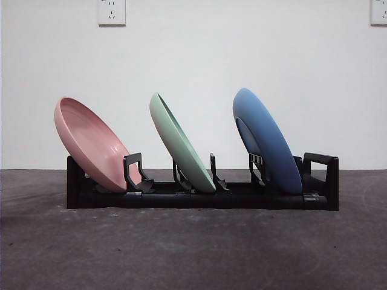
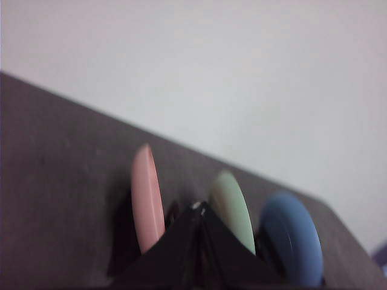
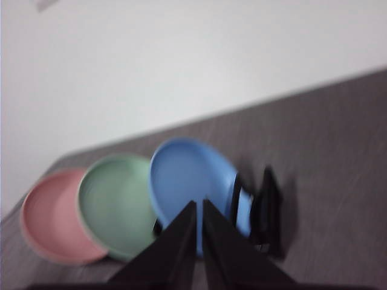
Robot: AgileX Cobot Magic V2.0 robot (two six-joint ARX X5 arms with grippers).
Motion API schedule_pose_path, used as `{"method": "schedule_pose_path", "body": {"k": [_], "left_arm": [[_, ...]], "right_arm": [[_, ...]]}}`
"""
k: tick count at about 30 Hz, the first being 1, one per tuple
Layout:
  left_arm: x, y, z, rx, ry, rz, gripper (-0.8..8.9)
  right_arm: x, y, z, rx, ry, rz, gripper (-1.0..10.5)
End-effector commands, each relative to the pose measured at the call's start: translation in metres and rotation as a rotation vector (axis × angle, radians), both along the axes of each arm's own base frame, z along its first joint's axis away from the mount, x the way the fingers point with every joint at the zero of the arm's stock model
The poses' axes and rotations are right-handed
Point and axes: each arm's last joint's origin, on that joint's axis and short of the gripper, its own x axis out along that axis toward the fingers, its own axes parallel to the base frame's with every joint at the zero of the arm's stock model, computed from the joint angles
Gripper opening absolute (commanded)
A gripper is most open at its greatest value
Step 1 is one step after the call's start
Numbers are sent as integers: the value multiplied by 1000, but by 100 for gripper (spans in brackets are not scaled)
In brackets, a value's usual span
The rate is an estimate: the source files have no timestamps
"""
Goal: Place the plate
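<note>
A black dish rack (image 1: pixel 199 196) stands on the dark table with three plates leaning in its slots. The pink plate (image 1: pixel 91 144) is at the left, the green plate (image 1: pixel 180 145) in the middle, the blue plate (image 1: pixel 266 140) at the right. No arm shows in the front view. In the left wrist view my left gripper (image 2: pixel 199 208) is shut and empty, back from the pink (image 2: pixel 147 196), green (image 2: pixel 233 208) and blue (image 2: pixel 293 238) plates. In the right wrist view my right gripper (image 3: pixel 198 205) is shut and empty, back from the blue plate (image 3: pixel 187 175).
A white wall with two sockets (image 1: pixel 112 12) stands behind the table. The dark table (image 1: pixel 193 254) stretches in front of the rack. The rack's right end posts (image 3: pixel 266 208) show beside the blue plate.
</note>
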Motion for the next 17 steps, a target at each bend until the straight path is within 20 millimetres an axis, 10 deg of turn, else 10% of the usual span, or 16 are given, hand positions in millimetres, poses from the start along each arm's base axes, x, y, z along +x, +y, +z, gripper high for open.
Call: {"method": "schedule_pose_path", "body": {"k": [1, 17], "left_arm": [[1, -1, 11, 76, 53, -43, 11], [46, -4, 1, 219, 678, -266, 45]], "right_arm": [[8, 1, 9, -6, 93, 50, 14], [65, 18, -10, -200, 516, 304, 35]]}}
